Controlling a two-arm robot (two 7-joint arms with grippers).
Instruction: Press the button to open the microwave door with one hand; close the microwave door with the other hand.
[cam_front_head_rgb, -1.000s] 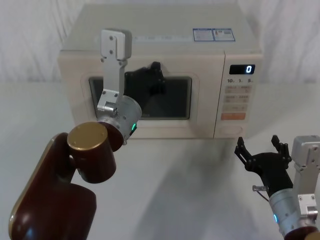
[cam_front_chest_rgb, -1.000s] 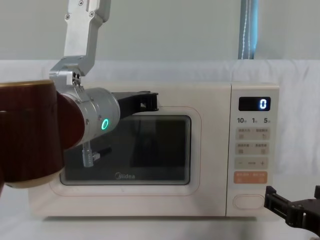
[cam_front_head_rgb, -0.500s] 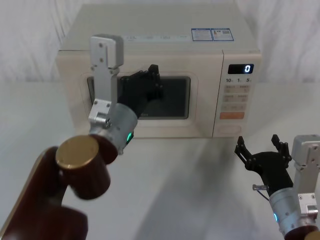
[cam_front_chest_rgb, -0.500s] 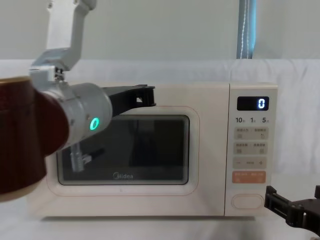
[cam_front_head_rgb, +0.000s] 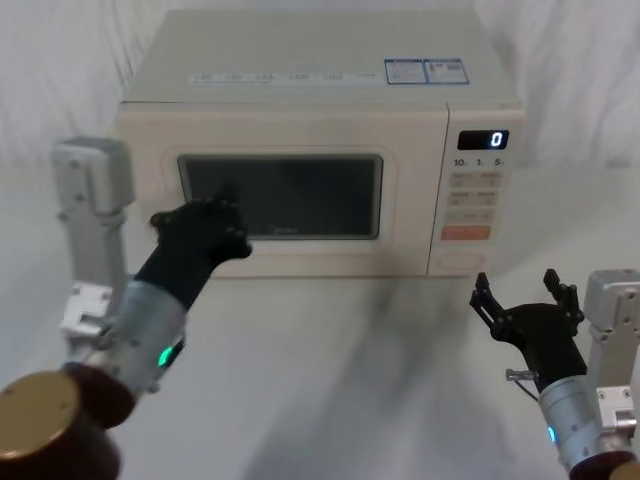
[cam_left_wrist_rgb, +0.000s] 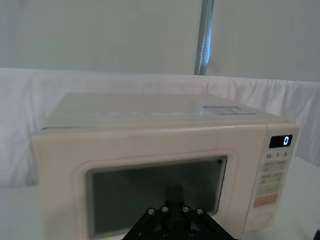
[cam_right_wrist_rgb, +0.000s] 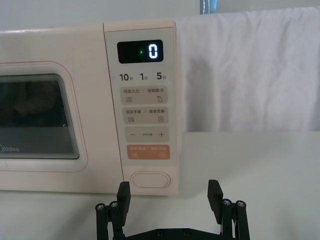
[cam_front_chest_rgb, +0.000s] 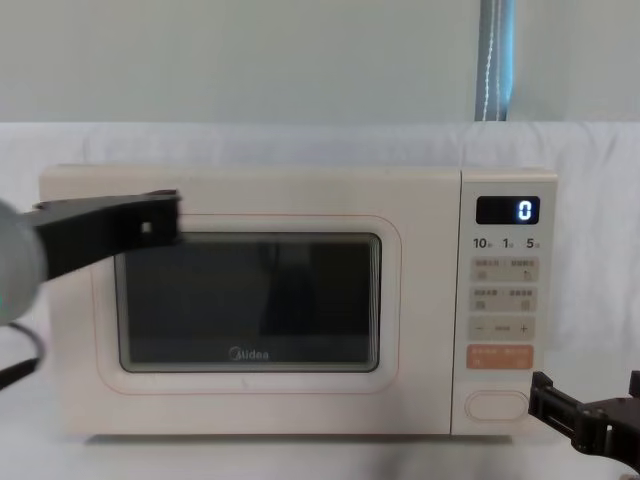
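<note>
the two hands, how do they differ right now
The left hand is raised in front of the microwave door; the right hand sits low, short of the button. The right hand is plainly open; the left's grip cannot be judged. Both are black and hold nothing.

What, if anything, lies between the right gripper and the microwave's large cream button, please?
Nothing: in the right wrist view, bare table separates the open right gripper from the button on the microwave.

The microwave (cam_front_head_rgb: 320, 140) is sitting at the table's (cam_front_head_rgb: 350, 370) far edge — its door (cam_front_head_rgb: 282, 195) lying left of the key panel (cam_front_head_rgb: 477, 200), the button (cam_front_head_rgb: 463, 259) at that panel's bottom, the display (cam_front_head_rgb: 484, 139) topping it.
</note>
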